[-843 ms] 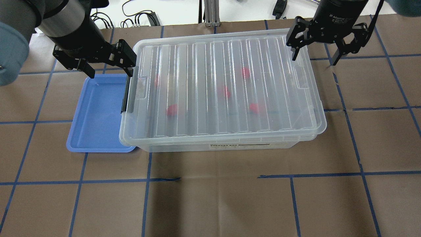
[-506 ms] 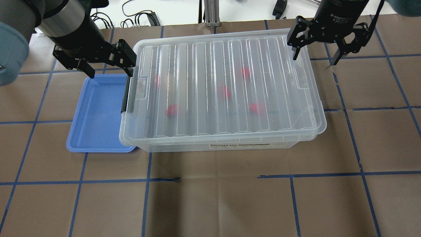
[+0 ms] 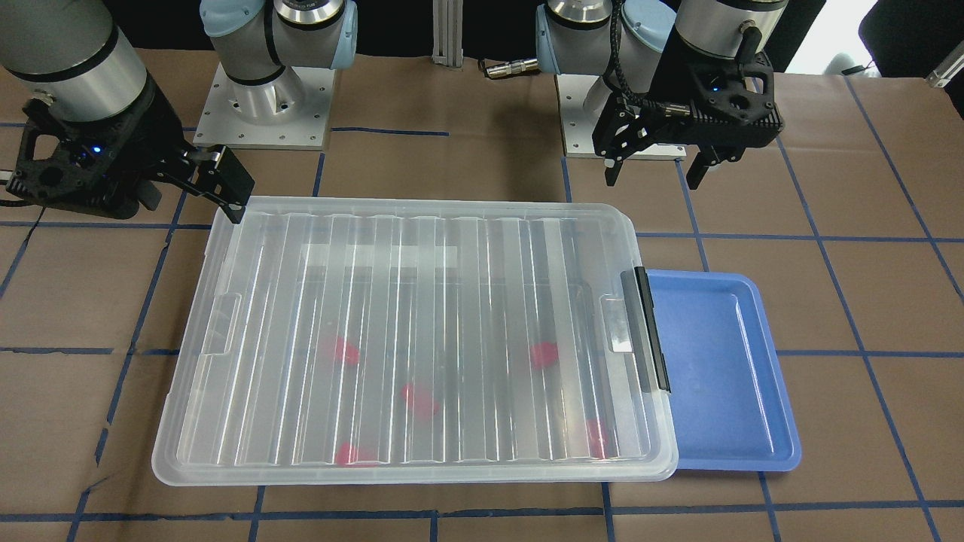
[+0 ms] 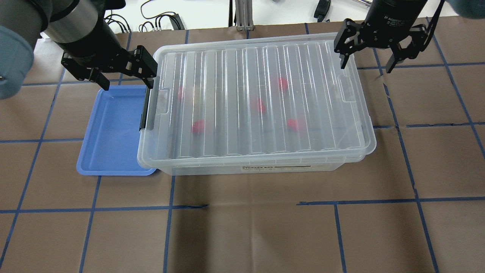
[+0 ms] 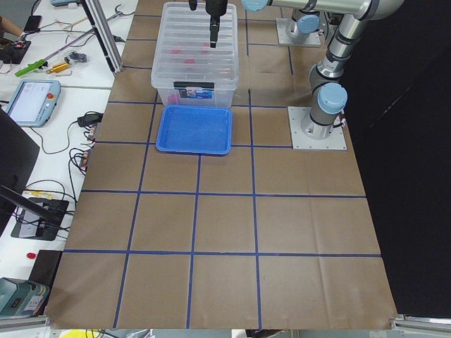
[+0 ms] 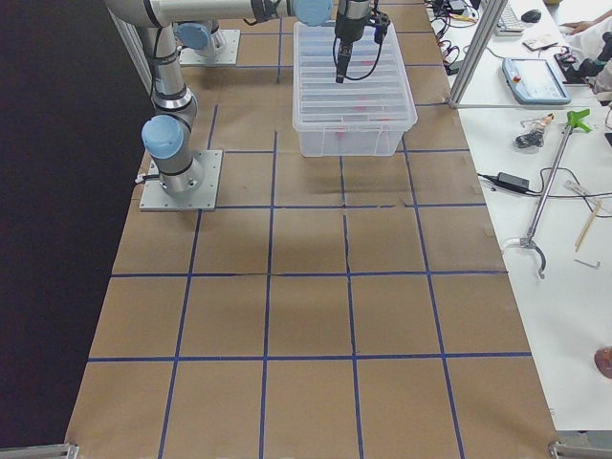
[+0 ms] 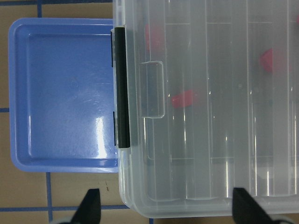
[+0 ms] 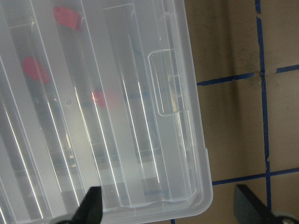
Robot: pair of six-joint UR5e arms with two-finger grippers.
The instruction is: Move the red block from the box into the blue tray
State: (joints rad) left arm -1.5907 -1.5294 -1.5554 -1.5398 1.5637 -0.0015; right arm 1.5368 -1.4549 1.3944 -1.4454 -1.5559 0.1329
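Note:
The clear box [image 4: 257, 151] stands mid-table with its ribbed lid shut and its black latch bar [image 4: 144, 110] on the left end. Several red blocks lie inside, blurred through the lid; one [image 4: 198, 127] is near the latch end and shows in the left wrist view [image 7: 184, 99]. The blue tray [image 4: 110, 132] lies empty beside that end, partly under the box's rim. My left gripper [image 4: 127, 81] is open above the tray's back edge and the box corner. My right gripper [image 4: 366, 65] is open above the box's back right corner [image 8: 196, 196].
Brown paper with a blue tape grid covers the table [image 4: 242, 227]. Cables and an aluminium post [image 4: 242, 15] sit behind the box. The arm bases [image 3: 263, 98] stand on the robot's side of the box. A table with tools [image 6: 545, 124] runs along the back of the work area.
My right gripper has shifted slightly right and toward the back of the table, still open. The left gripper, box and tray have not moved.

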